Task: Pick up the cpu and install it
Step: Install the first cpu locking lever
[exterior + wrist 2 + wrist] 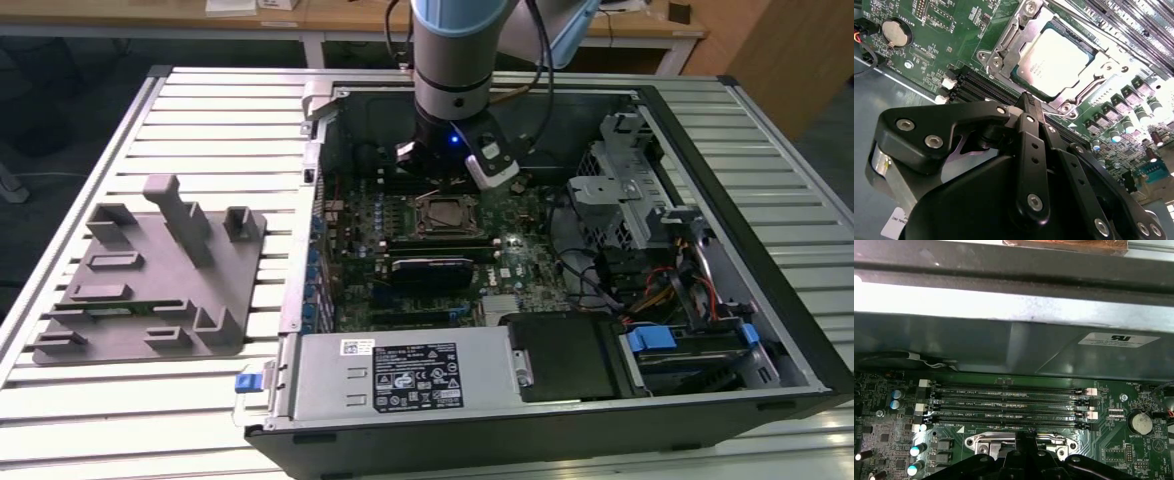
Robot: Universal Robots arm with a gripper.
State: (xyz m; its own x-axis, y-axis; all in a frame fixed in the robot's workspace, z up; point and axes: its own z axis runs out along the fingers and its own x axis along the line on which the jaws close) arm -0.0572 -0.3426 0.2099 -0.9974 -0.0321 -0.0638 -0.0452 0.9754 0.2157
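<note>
Well, here we are inside the open computer case [781,330] on the slatted table [200,130], and the big news is that the cpu [1054,62] is already down in its place. In the second wrist view its silver top lies flat and square inside the metal socket frame [1004,45] on the green motherboard [521,250], with the frame's edges wrapping all four sides.

The gripper [1027,99] hangs just beside the socket, on the side of the memory slots [1009,402]. Its jaws are clenched tip to tip with nothing pinched between them, so it carries nothing and touches nothing. The chip sits apart from the fingertips.

Out in the exterior view, the grey tray [120,300] with its upright posts stands well off to that view's left, outside the case, and no chip shows on it.

My read: the pick-up and the placing are done, and the work looks late in its run. Whether the frame's retaining lever is fully latched over the cpu, I can't tell from these angles, so that part remains an open question.
</note>
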